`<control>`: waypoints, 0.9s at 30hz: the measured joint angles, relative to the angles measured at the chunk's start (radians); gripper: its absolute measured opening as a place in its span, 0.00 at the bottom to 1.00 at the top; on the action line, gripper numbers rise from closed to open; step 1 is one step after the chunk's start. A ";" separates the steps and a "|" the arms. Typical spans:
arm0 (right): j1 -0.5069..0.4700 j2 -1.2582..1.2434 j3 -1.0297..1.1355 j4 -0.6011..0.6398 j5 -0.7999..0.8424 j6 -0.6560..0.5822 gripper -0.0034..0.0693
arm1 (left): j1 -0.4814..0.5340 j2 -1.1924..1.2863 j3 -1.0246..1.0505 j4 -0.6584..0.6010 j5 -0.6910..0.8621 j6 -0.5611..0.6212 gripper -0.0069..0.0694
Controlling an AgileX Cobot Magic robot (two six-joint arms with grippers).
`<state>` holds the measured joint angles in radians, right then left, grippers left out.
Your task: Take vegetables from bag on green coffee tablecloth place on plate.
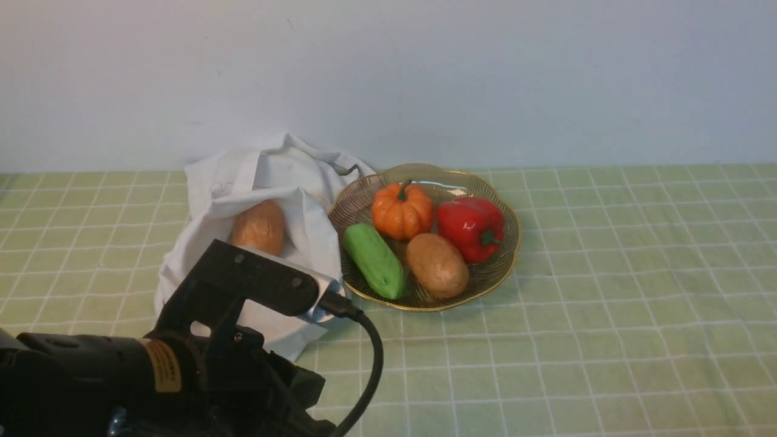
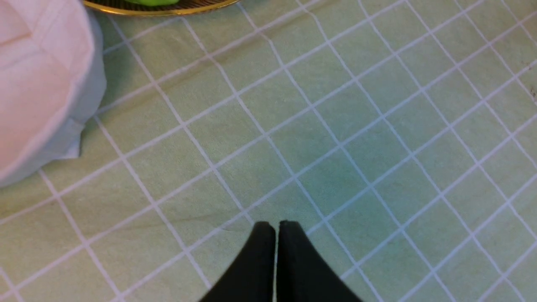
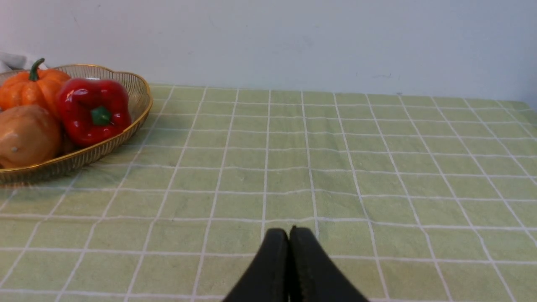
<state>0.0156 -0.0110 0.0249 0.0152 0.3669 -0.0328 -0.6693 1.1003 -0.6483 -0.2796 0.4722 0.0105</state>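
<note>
The green ridged vegetable (image 1: 374,261) lies in the amber glass plate (image 1: 504,267) beside an orange mini pumpkin (image 1: 402,210), a red bell pepper (image 1: 470,227) and a brown potato (image 1: 437,265). The white cloth bag (image 1: 273,182) sits left of the plate on the green grid tablecloth (image 1: 607,303), with a brown roll (image 1: 259,227) showing inside. My left arm (image 1: 182,358) is at the near left; its gripper (image 2: 276,224) is shut and empty over bare cloth. My right gripper (image 3: 289,230) is shut and empty over the cloth, right of the plate (image 3: 138,100).
A pale wall (image 1: 485,79) runs behind the table. The bag's edge (image 2: 46,84) and the plate's rim (image 2: 168,9) show in the left wrist view. The pepper (image 3: 93,110), pumpkin (image 3: 31,88) and potato (image 3: 25,135) show in the right wrist view.
</note>
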 joint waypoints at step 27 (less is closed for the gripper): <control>0.000 0.000 0.000 0.000 0.000 0.000 0.03 | 0.375 -0.808 0.666 0.145 -0.397 0.001 0.08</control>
<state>0.0156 -0.0110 0.0249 0.0152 0.3669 -0.0328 -0.2944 0.2927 0.0179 -0.1344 0.0750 0.0113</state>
